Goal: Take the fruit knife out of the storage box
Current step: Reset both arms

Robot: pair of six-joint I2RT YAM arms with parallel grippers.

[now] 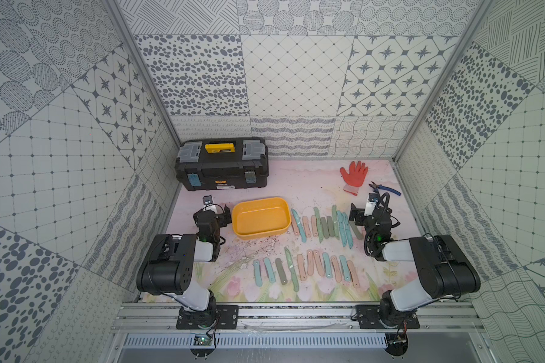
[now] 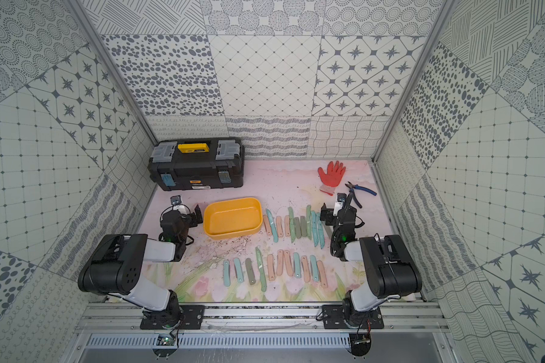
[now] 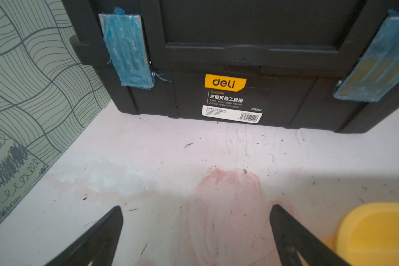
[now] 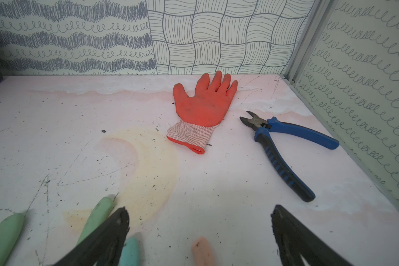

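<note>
The table (image 1: pixel 296 185) is boxed in by patterned walls (image 1: pixel 60 141) on three sides, with the rail (image 1: pixel 296 314) along the front edge. The black toolbox (image 1: pixel 222 169) fills the back left corner and sits shut.

Your left arm (image 1: pixel 177 267) rises from its base on the rail and folds low, close to the left wall, with its wrist aimed at the toolbox. Your right arm (image 1: pixel 438 267) mirrors it near the right wall, with its wrist aimed at the back wall.

The storage box (image 1: pixel 260 220) stands on the table in front of the toolbox and apart from it. In both top views its floor shows bare yellow. The fruit knives lie outside it in two rows. The back row (image 1: pixel 299 225) starts just beside the box's right end. The front row (image 1: pixel 327 265) lies nearer the rail.

The left gripper (image 3: pixel 195 209) hangs released, jaws spread wide with nothing between them, just beside the box's left end. A corner of the box (image 3: pixel 376 232) shows in the left wrist view. The right gripper (image 4: pixel 199 210) is also spread wide and holds nothing. It sits over the right end of the back row, where knife tips (image 4: pixel 99 214) poke up near its fingers.

You have bare table between the toolbox and the orange glove (image 4: pixel 205 103), and between the box and the front row. The blue pliers (image 4: pixel 263 129) lie just beside the glove, near the right wall.
</note>
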